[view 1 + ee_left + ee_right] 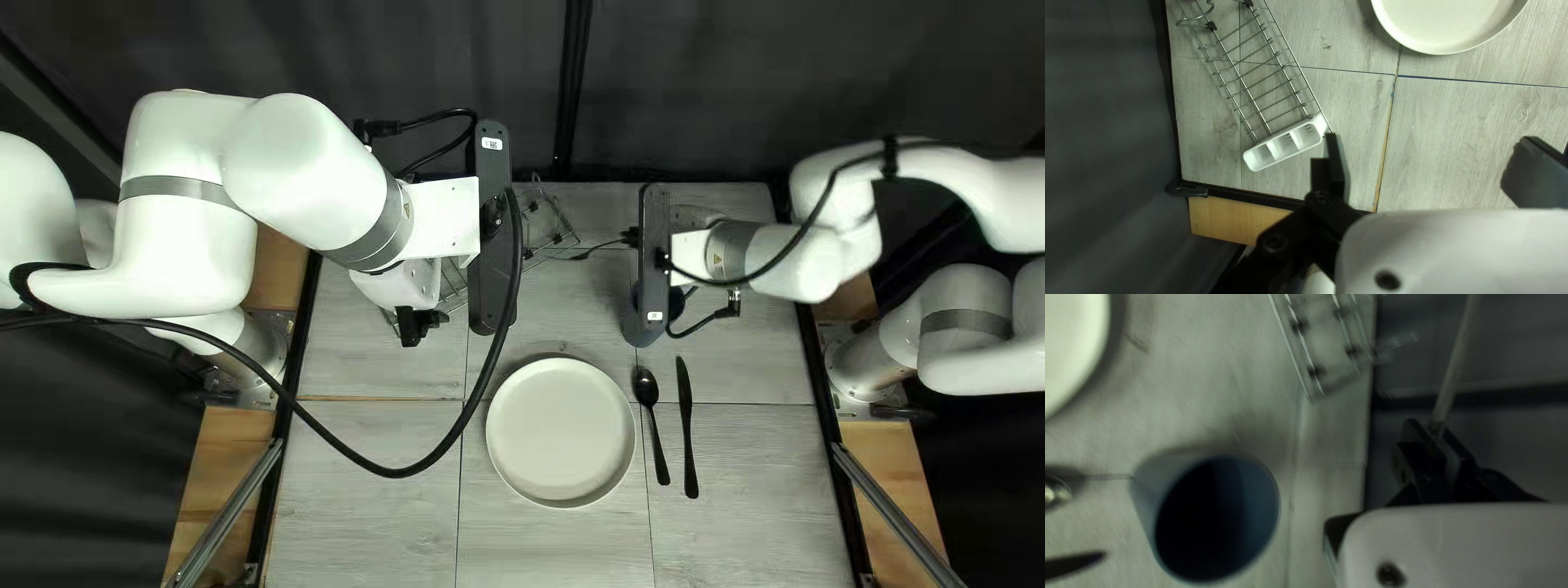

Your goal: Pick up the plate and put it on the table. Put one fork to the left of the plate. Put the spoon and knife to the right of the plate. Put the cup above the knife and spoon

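Cup [1214, 517] is seen upright beyond spoon [647, 386] and knife [687, 425], nearer the right gripper [1433, 430], which is clenched off to its far side, left gripper [1429, 139] spread; clearance from cup is likely needed.

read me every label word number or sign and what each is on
None is readable.
White label, left arm's black wrist part: too small.
Second label, right arm's black wrist part: too small.
Marking, right arm's grey band: too small.
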